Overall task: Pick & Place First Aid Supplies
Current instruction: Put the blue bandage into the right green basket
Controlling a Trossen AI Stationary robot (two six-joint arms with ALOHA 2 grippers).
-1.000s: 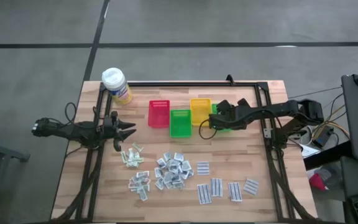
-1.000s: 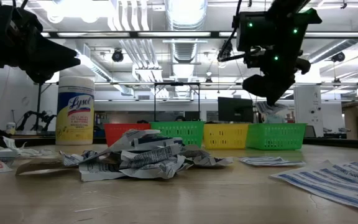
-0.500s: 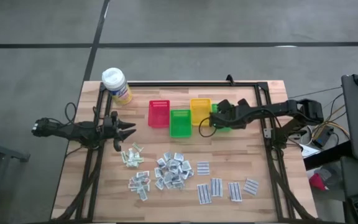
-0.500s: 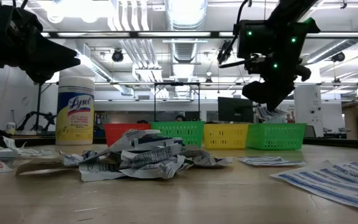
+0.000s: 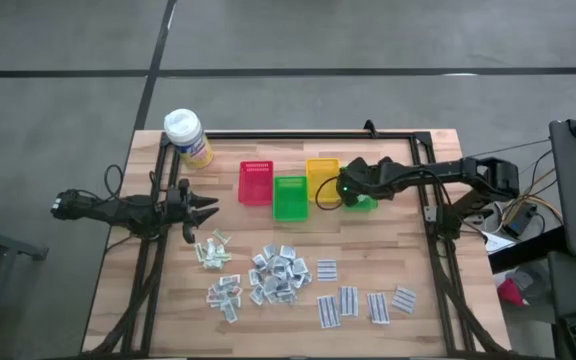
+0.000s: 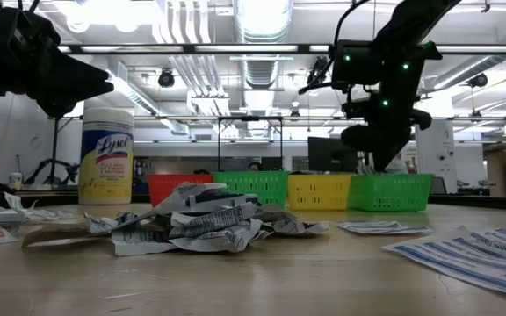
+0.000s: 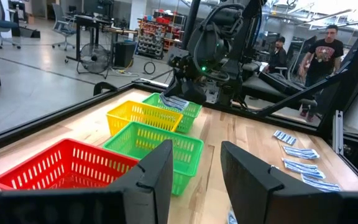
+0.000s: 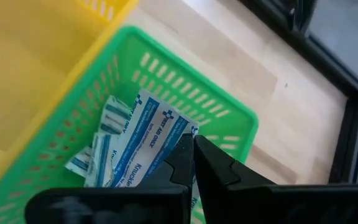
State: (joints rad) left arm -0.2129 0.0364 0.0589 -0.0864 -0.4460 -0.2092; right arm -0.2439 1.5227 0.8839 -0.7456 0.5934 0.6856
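My right gripper (image 5: 346, 190) hangs over the right-hand green bin (image 8: 229, 109), shut on a white packet with blue stripes (image 8: 143, 148). More such packets (image 8: 107, 121) lie in that bin. On the table lie pale green sachets (image 5: 211, 250), silvery wrappers (image 5: 278, 275) and blue-striped strips (image 5: 353, 300). My left gripper (image 5: 208, 208) waits open and level at the table's left side, touching nothing. My right gripper pinches the blue-striped packet at one end (image 8: 180, 134) between its two fingertips. The fingers come from above, slanting steeply down. The packet hangs from them over the inside of the green bin (image 7: 174, 102); whether it touches the packets below, I cannot tell.
A red bin (image 5: 255, 182), a second green bin (image 5: 289, 198) and a yellow bin (image 5: 322, 172) stand in a row left of the right-hand green bin. A yellow bottle with a white cap (image 5: 187, 137) stands at the far left corner. People stand beyond the table (image 7: 319, 50).
My right gripper has tipped more steeply downward and sunk toward the right-hand green bin, staying shut on the packet, which has come down with it.
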